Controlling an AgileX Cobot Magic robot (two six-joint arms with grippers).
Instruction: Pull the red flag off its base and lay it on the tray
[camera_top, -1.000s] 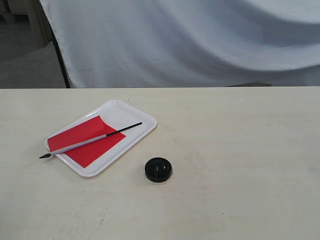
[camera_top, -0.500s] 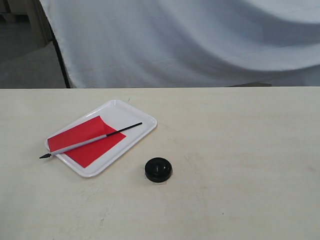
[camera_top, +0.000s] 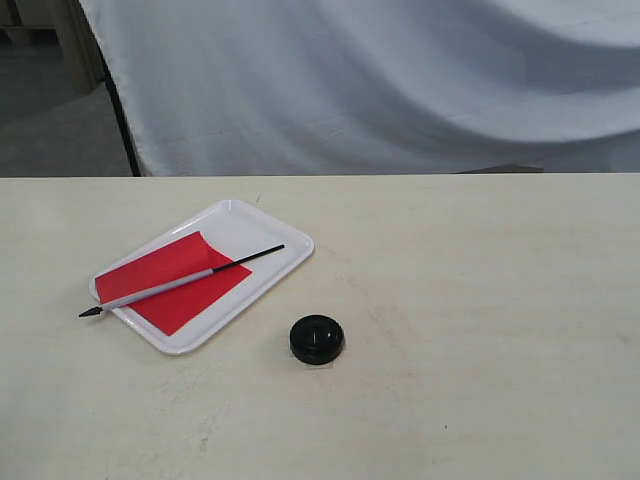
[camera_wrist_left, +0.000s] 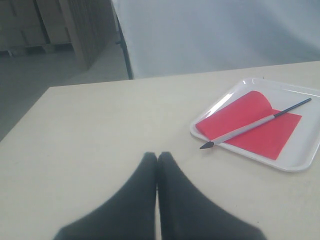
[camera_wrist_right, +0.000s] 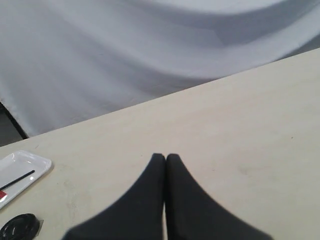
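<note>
The red flag (camera_top: 175, 278) lies flat on the white tray (camera_top: 262, 229) at the left of the table, its pointed black tip sticking out over the tray's near-left rim. The left wrist view shows the same flag (camera_wrist_left: 252, 126) on the tray (camera_wrist_left: 305, 150). The black round base (camera_top: 317, 339) stands alone on the table, to the right of the tray's near corner, and shows at the edge of the right wrist view (camera_wrist_right: 19, 227). My left gripper (camera_wrist_left: 157, 156) is shut and empty, well back from the tray. My right gripper (camera_wrist_right: 165, 157) is shut and empty too. Neither arm appears in the exterior view.
A white cloth (camera_top: 400, 80) hangs behind the table's far edge. A dark stand pole (camera_top: 120, 120) rises at the back left. Bare cream tabletop (camera_top: 480, 320) spreads to the right of the base.
</note>
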